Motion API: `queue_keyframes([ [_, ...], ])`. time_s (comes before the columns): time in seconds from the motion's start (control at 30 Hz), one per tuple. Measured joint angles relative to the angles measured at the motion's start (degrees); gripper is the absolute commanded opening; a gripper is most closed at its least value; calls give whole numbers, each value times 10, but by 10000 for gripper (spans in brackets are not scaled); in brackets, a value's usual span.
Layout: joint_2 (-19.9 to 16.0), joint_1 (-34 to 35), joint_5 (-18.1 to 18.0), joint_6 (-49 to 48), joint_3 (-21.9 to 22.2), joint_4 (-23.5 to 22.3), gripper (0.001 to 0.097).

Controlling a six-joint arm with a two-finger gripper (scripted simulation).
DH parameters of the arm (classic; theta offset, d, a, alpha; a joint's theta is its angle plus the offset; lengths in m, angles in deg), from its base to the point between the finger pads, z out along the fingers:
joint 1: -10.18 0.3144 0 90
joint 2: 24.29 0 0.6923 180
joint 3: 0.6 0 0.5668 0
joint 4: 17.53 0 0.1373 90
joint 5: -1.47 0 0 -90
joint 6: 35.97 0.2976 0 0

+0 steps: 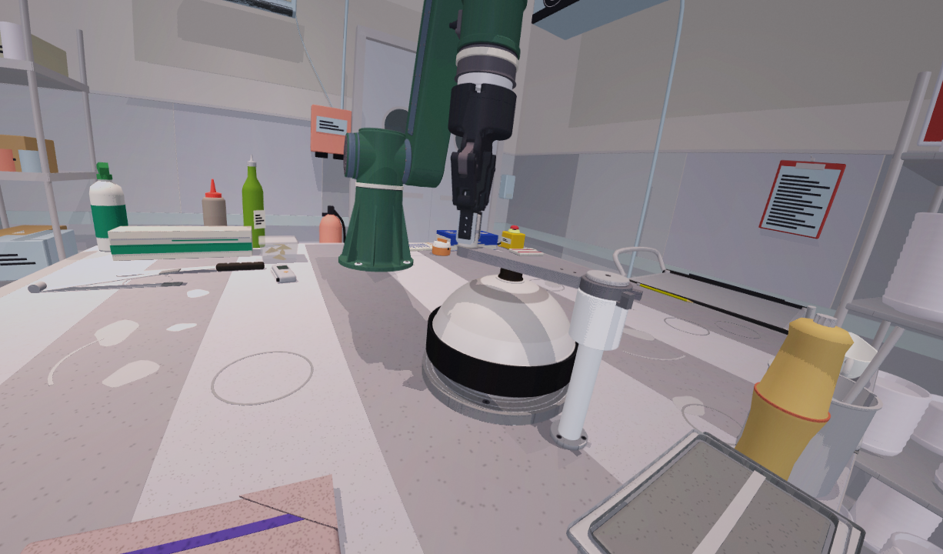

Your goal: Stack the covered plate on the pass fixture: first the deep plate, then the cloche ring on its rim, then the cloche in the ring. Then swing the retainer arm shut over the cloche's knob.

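Note:
In the middle of the counter the white cloche (pixel 504 318) sits in the black cloche ring (pixel 497 371) on the grey pass fixture (pixel 490 403), its dark knob (pixel 510 275) on top. The deep plate is hidden beneath them. The white post (pixel 590 358) of the retainer stands just right of the stack, and its grey arm (pixel 530 262) reaches back and left, over the knob. The arm's far end is gripped by my closed gripper (pixel 471 234), which hangs straight down behind the cloche.
Behind the stack stand my green base (pixel 377 207), small coloured blocks (pixel 509 238) and a wire-handled tray (pixel 695 289). Bottles (pixel 252 200), a box (pixel 180 241) and a knife (pixel 206 269) lie far left. A yellow bottle (pixel 795 393), metal tray (pixel 709 510) and white crockery crowd the right.

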State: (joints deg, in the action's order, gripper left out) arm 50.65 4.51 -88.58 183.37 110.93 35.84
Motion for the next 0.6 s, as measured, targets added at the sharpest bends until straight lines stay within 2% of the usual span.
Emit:
queue_keyframes([
  [0.6,5,16,0,16,7,-2,80],
])
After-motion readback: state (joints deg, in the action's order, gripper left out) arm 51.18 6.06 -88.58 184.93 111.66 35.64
